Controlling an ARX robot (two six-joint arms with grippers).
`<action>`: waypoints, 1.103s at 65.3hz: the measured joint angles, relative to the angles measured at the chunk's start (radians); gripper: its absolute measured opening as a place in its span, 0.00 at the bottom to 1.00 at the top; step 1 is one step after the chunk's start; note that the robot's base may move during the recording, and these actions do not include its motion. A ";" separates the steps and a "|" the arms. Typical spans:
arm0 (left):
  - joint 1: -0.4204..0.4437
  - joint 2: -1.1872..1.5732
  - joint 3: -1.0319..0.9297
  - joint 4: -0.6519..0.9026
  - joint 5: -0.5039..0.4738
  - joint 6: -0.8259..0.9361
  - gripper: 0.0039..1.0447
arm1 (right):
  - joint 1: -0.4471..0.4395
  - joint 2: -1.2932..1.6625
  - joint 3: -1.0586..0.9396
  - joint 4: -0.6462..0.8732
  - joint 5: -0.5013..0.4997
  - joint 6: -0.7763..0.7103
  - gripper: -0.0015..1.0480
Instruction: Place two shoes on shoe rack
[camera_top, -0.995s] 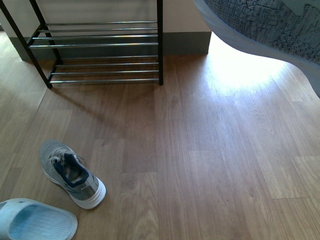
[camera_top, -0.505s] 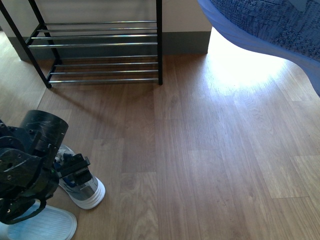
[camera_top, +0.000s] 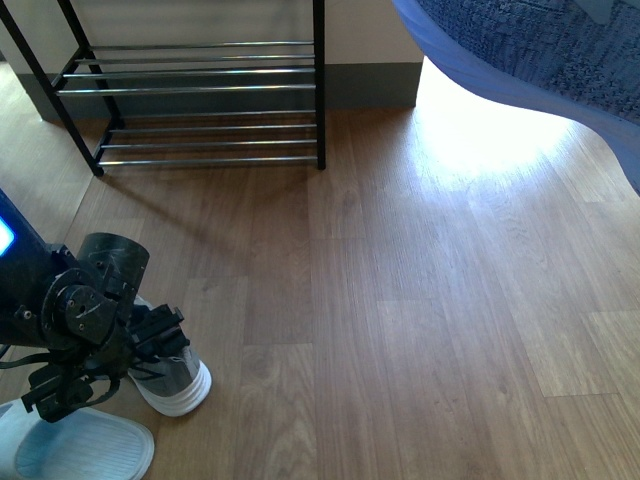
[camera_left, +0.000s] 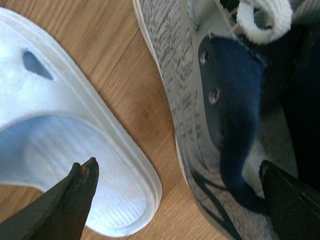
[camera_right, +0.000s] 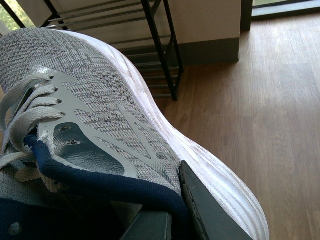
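My right gripper (camera_right: 175, 200) is shut on a grey knit sneaker (camera_right: 100, 90), one finger (camera_right: 205, 212) outside its side wall by the navy collar. It is held high and fills the top right of the front view (camera_top: 520, 50). A second grey knit sneaker (camera_top: 180, 380) lies on the floor at lower left, beside a pale blue foam slide (camera_top: 80, 450). My left gripper (camera_top: 165, 335) is open just above that sneaker. In the left wrist view the gripper (camera_left: 182, 195) spans the sneaker (camera_left: 200, 100) and the slide's edge (camera_left: 60, 125). The shoe rack (camera_top: 200, 90) stands at the far left.
The black-framed rack also shows in the right wrist view (camera_right: 145, 30), against a pale wall with a grey skirting board (camera_top: 370, 85). Wooden floor (camera_top: 420, 300) stretches between the rack and the shoes. A bright patch of light lies on the floor at the right.
My left arm has come into view at the lower left and lowered over the floor sneaker, now covering most of it. The held sneaker has barely moved.
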 joint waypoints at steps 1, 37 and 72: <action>0.002 0.005 0.006 -0.003 -0.001 0.001 0.91 | 0.000 0.000 0.000 0.000 0.000 0.000 0.01; 0.013 0.045 0.066 -0.005 0.002 0.053 0.25 | 0.000 0.000 0.000 0.000 0.001 0.000 0.01; -0.021 -0.558 -0.419 0.268 -0.133 0.290 0.01 | 0.000 0.000 0.000 0.000 0.000 0.000 0.01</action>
